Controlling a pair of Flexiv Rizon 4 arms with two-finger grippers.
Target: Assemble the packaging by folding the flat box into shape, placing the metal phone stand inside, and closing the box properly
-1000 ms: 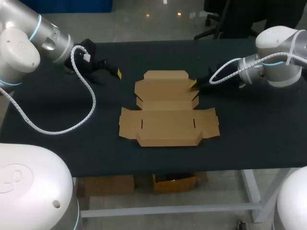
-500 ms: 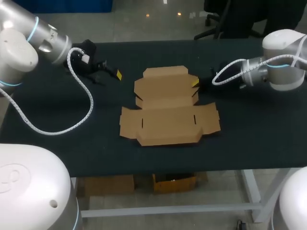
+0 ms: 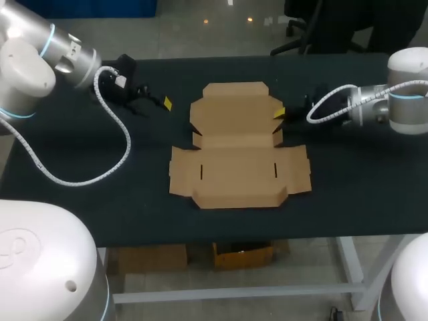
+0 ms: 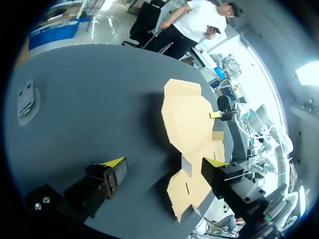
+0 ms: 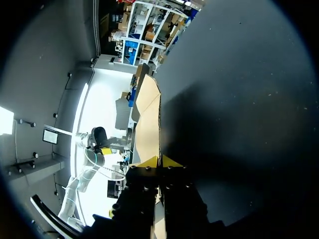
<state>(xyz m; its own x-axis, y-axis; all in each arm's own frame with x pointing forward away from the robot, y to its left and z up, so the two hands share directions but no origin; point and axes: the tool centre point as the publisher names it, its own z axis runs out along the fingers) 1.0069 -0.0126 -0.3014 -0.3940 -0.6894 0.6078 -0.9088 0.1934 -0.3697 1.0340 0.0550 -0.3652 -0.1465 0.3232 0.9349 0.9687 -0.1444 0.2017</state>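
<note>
At the far left, the left gripper (image 4: pixel 164 162) hangs low over the dark surface (image 3: pixel 100 200). Its jaws are spread wide with nothing between them, and it is where it was a second ago. Off to its side, well apart from the cardboard, lies a small grey metal piece that looks to be the phone stand (image 4: pixel 25 102); the head view does not show it.

In the middle, the flat box (image 3: pixel 237 150) lies unfolded on the surface, with its far panel lifted off it by the right gripper. At its far right edge, the right gripper (image 5: pixel 159 160) has its jaws pinching the side flap of the far panel, and the cardboard edge runs between the yellow tips.

Over the last second this gripper has drawn back to the right. The whole sheet has slid with it, a little to the right and its far part has come up. That reads as positioning rather than folding: no wall is folded into place yet, so the task is at its very start.
</note>
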